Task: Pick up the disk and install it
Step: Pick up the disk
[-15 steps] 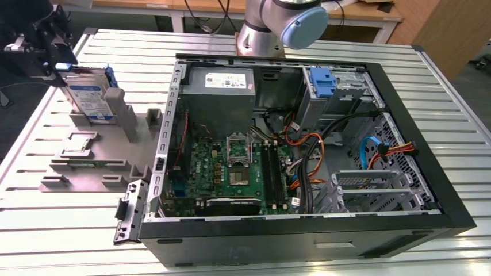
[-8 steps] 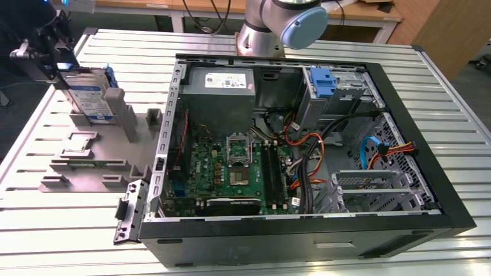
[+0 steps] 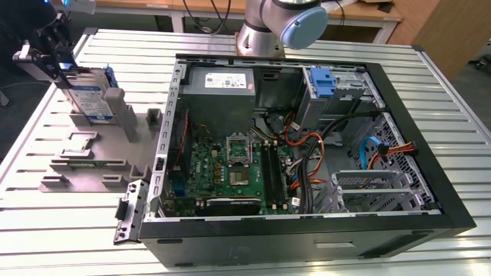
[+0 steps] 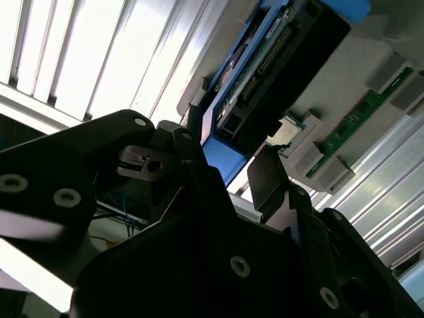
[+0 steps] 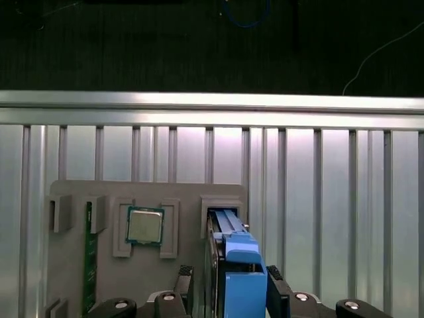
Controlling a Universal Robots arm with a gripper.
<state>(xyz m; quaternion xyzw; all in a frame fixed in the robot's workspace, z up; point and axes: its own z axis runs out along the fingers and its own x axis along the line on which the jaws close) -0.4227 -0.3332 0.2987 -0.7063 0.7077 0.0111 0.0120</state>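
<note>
The disk [image 3: 91,98] stands on edge in a slot of the grey holder [image 3: 92,167] at the exterior view's left, beside the open computer case [image 3: 307,149]. It is silver with a white-and-blue label and blue rails. My gripper [image 3: 52,60] hangs over its upper end. In the first wrist view the disk's blue rail [image 5: 232,262] sits between the two black fingers [image 5: 187,273], with my gripper [image 5: 230,275] open around it. In the second wrist view a bright gap shows between one pad [image 4: 266,180] and the disk [image 4: 265,59].
A small square processor chip [image 5: 144,225] and a green memory stick [image 5: 88,258] lie in the holder next to the disk. Inside the case a blue bracket [image 3: 325,81] sits in the upper drive bay. The arm's base [image 3: 276,26] stands behind the case. The slatted table's edge [image 5: 212,99] is close.
</note>
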